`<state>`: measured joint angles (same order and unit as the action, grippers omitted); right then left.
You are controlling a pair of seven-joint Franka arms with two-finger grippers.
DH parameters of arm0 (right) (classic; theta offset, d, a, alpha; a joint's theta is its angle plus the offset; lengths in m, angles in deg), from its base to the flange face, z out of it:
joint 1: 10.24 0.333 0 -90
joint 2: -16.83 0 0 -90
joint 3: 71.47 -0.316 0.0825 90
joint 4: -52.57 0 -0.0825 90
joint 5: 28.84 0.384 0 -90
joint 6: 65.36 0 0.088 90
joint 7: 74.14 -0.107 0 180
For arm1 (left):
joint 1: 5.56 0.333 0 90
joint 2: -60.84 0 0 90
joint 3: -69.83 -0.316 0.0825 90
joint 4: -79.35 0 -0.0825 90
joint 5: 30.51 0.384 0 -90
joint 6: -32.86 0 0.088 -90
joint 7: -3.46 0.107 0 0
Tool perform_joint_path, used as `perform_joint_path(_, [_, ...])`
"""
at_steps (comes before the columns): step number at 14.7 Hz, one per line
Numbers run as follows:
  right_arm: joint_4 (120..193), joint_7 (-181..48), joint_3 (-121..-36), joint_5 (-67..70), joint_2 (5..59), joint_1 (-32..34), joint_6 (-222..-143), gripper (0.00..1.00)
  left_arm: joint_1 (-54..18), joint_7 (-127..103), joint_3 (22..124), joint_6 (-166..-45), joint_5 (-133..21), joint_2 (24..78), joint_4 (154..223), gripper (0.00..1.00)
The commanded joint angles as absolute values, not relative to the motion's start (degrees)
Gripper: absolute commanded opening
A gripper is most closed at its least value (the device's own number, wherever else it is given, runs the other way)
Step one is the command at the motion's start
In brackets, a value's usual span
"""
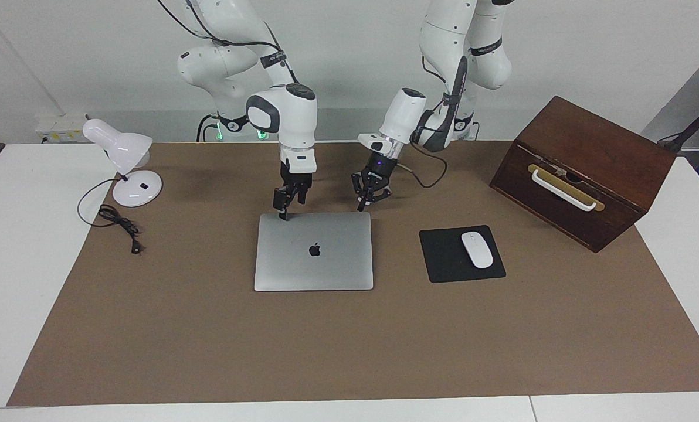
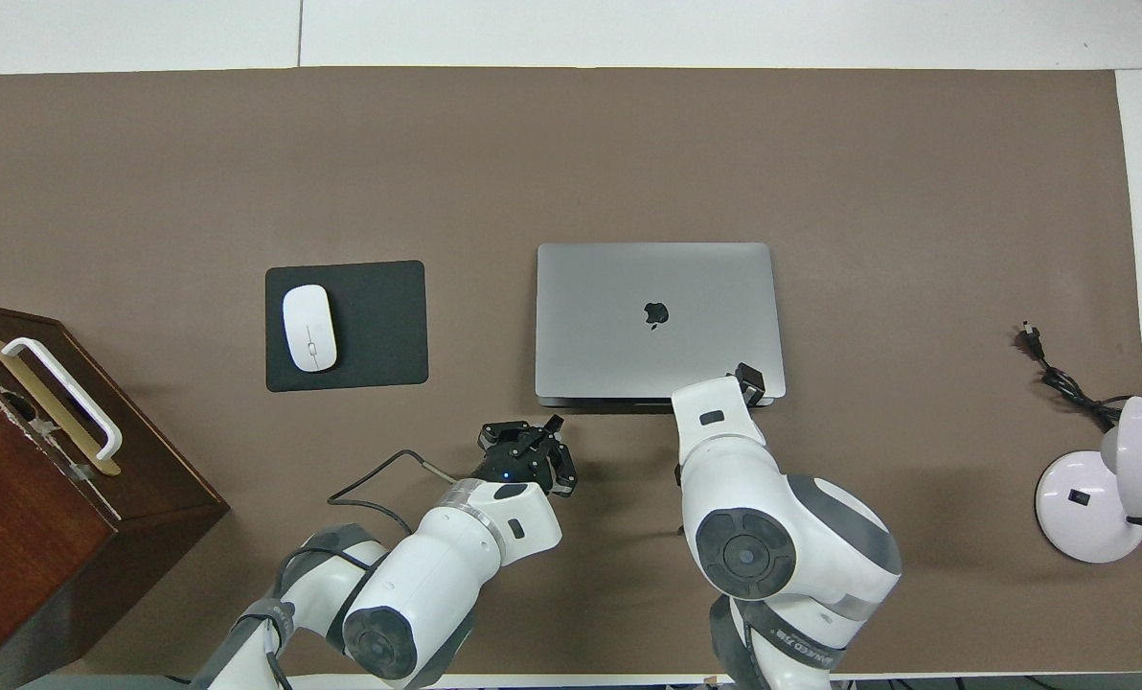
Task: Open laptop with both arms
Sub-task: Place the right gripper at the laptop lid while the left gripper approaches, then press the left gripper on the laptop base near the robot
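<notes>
The silver-grey laptop (image 1: 326, 266) (image 2: 619, 287) lies shut and flat on the brown mat, logo up. My right gripper (image 1: 284, 214) (image 2: 749, 377) points straight down at the lid's corner nearest the robots, toward the right arm's end; its tip reaches the lid there. My left gripper (image 1: 362, 205) (image 2: 552, 425) is shut and holds nothing. It hangs tilted just above the mat, beside the laptop's edge nearest the robots, close to the corner toward the left arm's end.
A black mouse pad (image 1: 443, 258) with a white mouse (image 1: 477, 249) lies beside the laptop toward the left arm's end. A brown wooden box (image 1: 584, 170) with a white handle stands past it. A white desk lamp (image 1: 128, 161) and its cord sit at the right arm's end.
</notes>
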<state>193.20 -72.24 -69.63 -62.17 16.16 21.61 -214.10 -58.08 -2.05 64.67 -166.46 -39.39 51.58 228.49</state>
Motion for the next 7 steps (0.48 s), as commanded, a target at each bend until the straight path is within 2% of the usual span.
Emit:
perform_joint_path(1, [193.28,-75.19,-69.71,-64.35,17.1,21.05,-216.62,1.0,-57.5,-2.16,64.91,-167.8,-39.92,49.16,226.31,0.0])
perform_joint_path(7, [193.28,-75.19,-69.71,-64.35,17.1,21.05,-216.8,1.0,-54.69,-2.07,64.91,-167.8,-35.71,47.05,224.81,0.0])
